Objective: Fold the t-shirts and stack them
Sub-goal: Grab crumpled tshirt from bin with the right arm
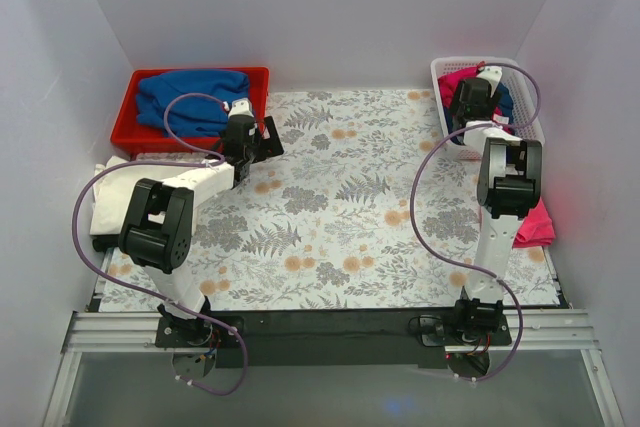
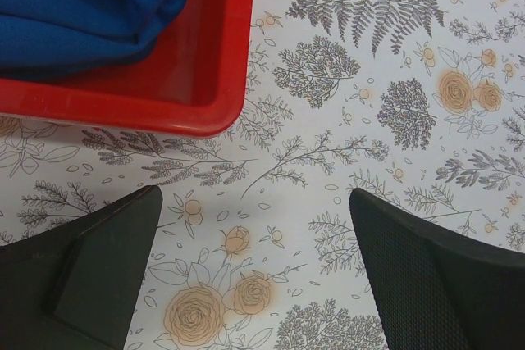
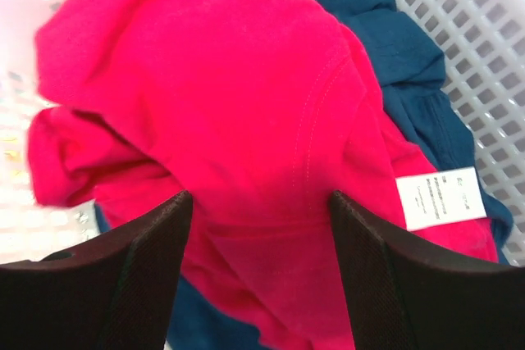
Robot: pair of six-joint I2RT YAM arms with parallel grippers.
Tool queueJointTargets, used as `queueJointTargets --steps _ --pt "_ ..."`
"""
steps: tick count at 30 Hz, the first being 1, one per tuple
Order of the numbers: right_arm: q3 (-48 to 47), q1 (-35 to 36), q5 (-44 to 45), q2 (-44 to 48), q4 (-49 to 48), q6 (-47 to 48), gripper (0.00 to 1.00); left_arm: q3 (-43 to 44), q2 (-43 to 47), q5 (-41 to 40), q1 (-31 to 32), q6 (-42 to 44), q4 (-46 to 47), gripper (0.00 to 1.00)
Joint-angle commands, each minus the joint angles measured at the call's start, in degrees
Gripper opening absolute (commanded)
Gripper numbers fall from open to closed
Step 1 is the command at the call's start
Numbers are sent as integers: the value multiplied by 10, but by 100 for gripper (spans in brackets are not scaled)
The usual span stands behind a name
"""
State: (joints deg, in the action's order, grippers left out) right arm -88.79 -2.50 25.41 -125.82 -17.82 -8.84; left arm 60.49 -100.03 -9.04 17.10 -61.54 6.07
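While the right end effector (image 1: 470,97) hangs over the basket (image 1: 522,69), the crimson shirt (image 1: 455,77) lies directly under it.
Top view: the left end effector (image 1: 250,137) is far away, beside the red tray (image 1: 125,129). Left wrist view: its jaws stand wide apart over bare tabletop (image 2: 369,55). Right wrist view: the jaws are spread and grasp nothing; the crumpled shirt runs diagonally between them, white label (image 3: 439,198) at the right.

From above we saw the whole bench (image 1: 330,207). Our wrist views closed on its red tray (image 2: 205,112) and white basket (image 3: 492,38).
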Motion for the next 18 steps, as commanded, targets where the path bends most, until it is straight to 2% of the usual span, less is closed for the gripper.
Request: queueJointTargets --steps 1,2,4,5,6,7,8,14,18 --pt "-59 -12 16 -29 31 3 72 8 1 -10 3 11 5 98" --pt "-71 -15 17 -37 44 1 70 9 -2 -10 3 11 4 98" --pt "-74 -17 10 -42 51 -1 55 9 -4 -9 3 10 4 98" --pt "-74 -19 10 -41 53 -1 39 9 -5 -8 3 11 4 98" --pt "-72 -19 10 -38 54 -2 32 9 -5 -7 3 11 4 98" --pt "-67 -19 8 -36 55 -5 14 10 -5 -5 3 10 4 98" --pt "-61 -19 8 -29 55 -13 2 9 -4 -5 3 9 4 98" --pt "-2 24 54 32 27 -57 1 9 -3 9 3 -5 5 98" --pt "12 76 125 51 8 -67 1 7 0 15 3 -10 5 98"
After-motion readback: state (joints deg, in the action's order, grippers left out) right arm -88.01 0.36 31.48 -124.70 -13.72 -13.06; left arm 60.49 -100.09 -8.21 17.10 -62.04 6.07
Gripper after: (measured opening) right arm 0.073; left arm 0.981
